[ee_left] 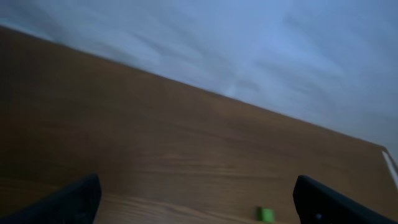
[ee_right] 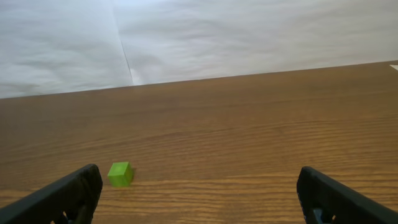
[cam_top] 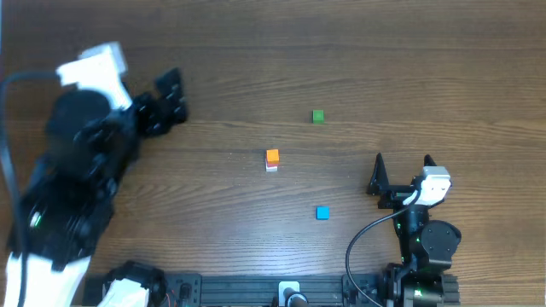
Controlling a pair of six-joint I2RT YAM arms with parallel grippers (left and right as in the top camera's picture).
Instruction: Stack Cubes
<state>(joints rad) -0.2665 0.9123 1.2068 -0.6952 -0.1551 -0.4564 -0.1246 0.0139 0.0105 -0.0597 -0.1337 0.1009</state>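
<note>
An orange cube (cam_top: 272, 155) sits stacked on a white cube (cam_top: 272, 167) near the middle of the wooden table. A green cube (cam_top: 318, 116) (ee_left: 266, 214) (ee_right: 120, 173) lies farther back, and a blue cube (cam_top: 322, 213) lies nearer the front. My left gripper (cam_top: 168, 102) (ee_left: 196, 208) is raised at the far left, open and holding nothing. Well above the table at the right, my right gripper (cam_top: 402, 170) (ee_right: 199, 202) is open and holds nothing.
Bare wooden table (cam_top: 426, 77) stretches all around the cubes. A pale wall (ee_right: 249, 37) rises behind the table's far edge. The arm bases and a black rail (cam_top: 256, 290) run along the front edge.
</note>
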